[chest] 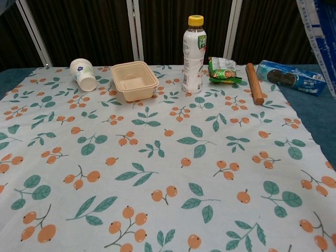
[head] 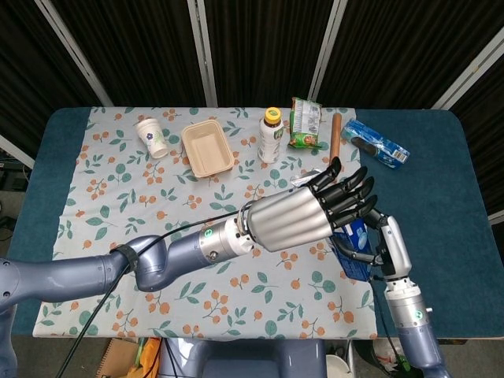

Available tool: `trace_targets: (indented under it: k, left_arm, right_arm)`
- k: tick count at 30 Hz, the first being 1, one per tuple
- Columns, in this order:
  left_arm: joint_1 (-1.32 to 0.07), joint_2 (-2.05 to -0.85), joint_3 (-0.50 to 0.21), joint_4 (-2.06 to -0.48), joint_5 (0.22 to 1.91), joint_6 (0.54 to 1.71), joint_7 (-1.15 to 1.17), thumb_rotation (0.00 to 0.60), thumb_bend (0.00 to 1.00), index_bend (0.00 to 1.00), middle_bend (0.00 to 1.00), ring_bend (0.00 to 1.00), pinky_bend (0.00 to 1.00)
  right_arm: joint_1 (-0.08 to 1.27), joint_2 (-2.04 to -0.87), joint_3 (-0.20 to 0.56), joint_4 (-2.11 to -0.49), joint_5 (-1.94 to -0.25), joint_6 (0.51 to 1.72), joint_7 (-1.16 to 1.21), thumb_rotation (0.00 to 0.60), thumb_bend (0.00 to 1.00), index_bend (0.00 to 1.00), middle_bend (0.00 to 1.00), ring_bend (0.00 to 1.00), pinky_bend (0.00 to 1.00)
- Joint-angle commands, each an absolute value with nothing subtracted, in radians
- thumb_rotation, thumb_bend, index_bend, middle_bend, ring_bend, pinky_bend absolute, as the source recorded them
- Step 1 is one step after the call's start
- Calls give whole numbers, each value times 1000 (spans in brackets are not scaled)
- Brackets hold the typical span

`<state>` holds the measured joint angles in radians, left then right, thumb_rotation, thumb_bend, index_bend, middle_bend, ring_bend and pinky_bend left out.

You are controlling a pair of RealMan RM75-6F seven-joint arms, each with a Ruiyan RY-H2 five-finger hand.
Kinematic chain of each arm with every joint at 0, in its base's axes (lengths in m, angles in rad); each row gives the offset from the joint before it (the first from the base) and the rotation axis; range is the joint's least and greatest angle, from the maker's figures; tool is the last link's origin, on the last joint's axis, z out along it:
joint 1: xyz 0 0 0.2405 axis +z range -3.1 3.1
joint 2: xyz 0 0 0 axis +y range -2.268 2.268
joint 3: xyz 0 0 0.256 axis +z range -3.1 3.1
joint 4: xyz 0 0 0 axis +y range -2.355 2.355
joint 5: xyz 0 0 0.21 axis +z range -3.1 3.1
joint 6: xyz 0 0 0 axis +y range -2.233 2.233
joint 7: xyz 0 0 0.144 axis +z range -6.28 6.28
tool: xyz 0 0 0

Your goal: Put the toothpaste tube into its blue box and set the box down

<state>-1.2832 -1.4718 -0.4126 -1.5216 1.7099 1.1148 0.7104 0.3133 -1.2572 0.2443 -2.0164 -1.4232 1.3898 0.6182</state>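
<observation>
My right hand (head: 387, 246) holds the blue toothpaste box (head: 353, 250) above the cloth's near right corner. Only a small part of the box shows below my left hand (head: 315, 214), which hovers over it with its silver back to the camera and its black fingers (head: 350, 193) spread apart. The toothpaste tube is not plainly in sight; the left hand covers where the box's mouth lies. In the chest view only a strip of the blue box (chest: 321, 37) shows at the top right edge, and no hand appears there.
Along the far side of the floral cloth (head: 118, 205) stand a paper cup (head: 152, 136), a beige food tray (head: 207, 147), a yellow-capped bottle (head: 271, 135), a green snack packet (head: 305, 124), a wooden rolling pin (head: 335, 146) and a blue biscuit pack (head: 378, 142).
</observation>
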Motion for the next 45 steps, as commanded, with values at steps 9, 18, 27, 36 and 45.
trace_targets:
  k: [9, 18, 27, 36, 45]
  left_arm:
    - [-1171, -1383, -376, -1626, 1750, 1257, 665, 600, 0, 148, 159, 141, 276]
    - [-916, -1198, -257, -1747, 1798, 1479, 553, 600, 0, 150, 162, 141, 276]
    - [-586, -1101, -5, -1616, 1861, 1729, 350, 600, 0, 165, 166, 141, 276]
    - [-356, -1189, 89, -1423, 1804, 1916, 143, 600, 0, 167, 166, 141, 276]
    - [-232, -1274, 160, -1285, 1800, 1934, 42, 600, 0, 160, 166, 141, 276]
  right_arm:
    - [300, -1283, 290, -1989, -1378, 1438, 630, 600, 391, 542, 524, 498, 567]
    - [291, -1278, 348, -1950, -1315, 1460, 657, 600, 391, 542, 524, 498, 567]
    - [271, -1317, 458, -1943, -1284, 1591, 700, 600, 390, 541, 524, 498, 567]
    - [265, -1328, 488, -1936, -1273, 1628, 649, 600, 413, 515, 524, 496, 567]
    - [263, -1311, 412, -1886, -1265, 1551, 527, 600, 485, 668, 636, 609, 604]
